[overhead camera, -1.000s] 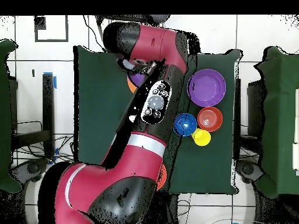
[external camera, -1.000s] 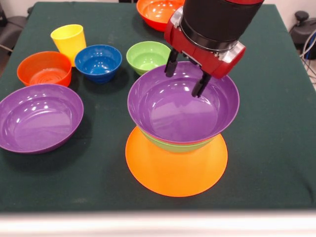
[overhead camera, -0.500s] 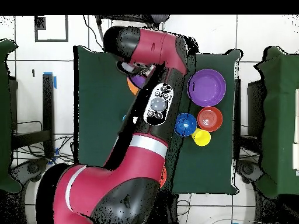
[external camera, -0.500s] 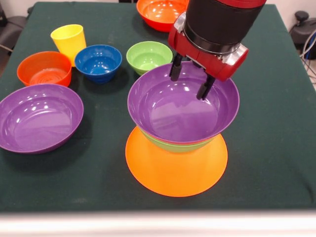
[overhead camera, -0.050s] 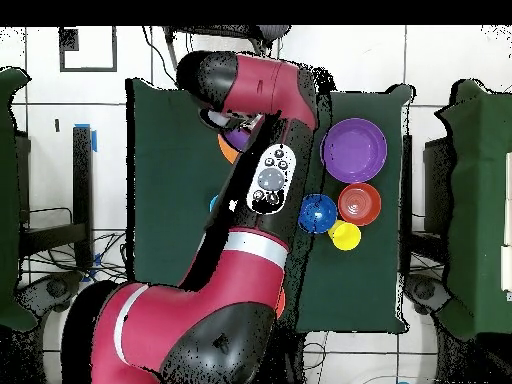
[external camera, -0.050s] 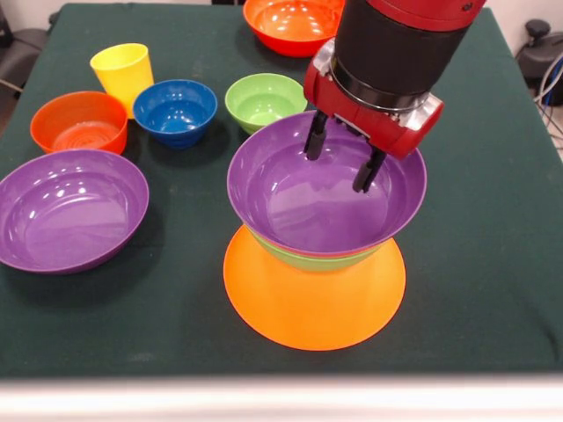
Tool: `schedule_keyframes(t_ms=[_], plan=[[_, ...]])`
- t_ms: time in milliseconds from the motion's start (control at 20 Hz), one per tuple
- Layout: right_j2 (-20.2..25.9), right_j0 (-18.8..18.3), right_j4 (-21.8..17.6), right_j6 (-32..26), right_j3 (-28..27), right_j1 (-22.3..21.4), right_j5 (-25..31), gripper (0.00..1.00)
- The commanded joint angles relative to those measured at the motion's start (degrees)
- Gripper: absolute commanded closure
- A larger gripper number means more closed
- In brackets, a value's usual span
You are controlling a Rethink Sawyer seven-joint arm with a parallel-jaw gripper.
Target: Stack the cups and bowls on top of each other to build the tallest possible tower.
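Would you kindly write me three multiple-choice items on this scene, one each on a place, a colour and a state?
1. Where is the gripper?
A. Over the yellow cup
B. Over the purple bowl on the tower
C. Beside the loose purple bowl

2. What colour is the tower's base?
A. Orange
B. Dark blue
C. Yellow

3. How is the gripper?
A. Shut on the blue bowl
B. Shut on the green bowl
C. Open, holding nothing

Answers:
1. B, its fingers hang within the rim of the top purple bowl of the tower.
2. A, the upturned orange bowl lies under the stack.
3. C, the two fingers stand apart with nothing between them.
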Motion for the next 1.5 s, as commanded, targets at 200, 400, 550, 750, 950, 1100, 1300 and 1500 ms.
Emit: schedule_keyframes(t_ms=[200, 400, 550, 750, 950, 1100, 1300, 1500], plan=[[9.4, -0.7, -5.2, -9.8, 4.8, 0.9, -3.6, 0.00], [9.5, -1.0, -5.5, -9.7, 3.7, 1.1, -2.8, 0.00], [9.7, -1.1, -5.7, -9.7, 3.4, 1.2, -2.5, 0.00], [9.7, -1.3, -5.9, -9.8, 3.1, 1.2, -2.3, 0.00], [9.6, -1.2, -6.1, -9.7, 2.4, 1.3, -1.4, 0.00], [9.8, -1.1, -6.1, -9.6, 2.8, 1.2, -1.6, 0.00], [10.1, -0.9, -6.2, -9.2, 3.3, 1.2, -2.4, 0.00], [10.1, -1.0, -6.5, -9.2, 3.3, 1.4, -3.0, 0.00]])
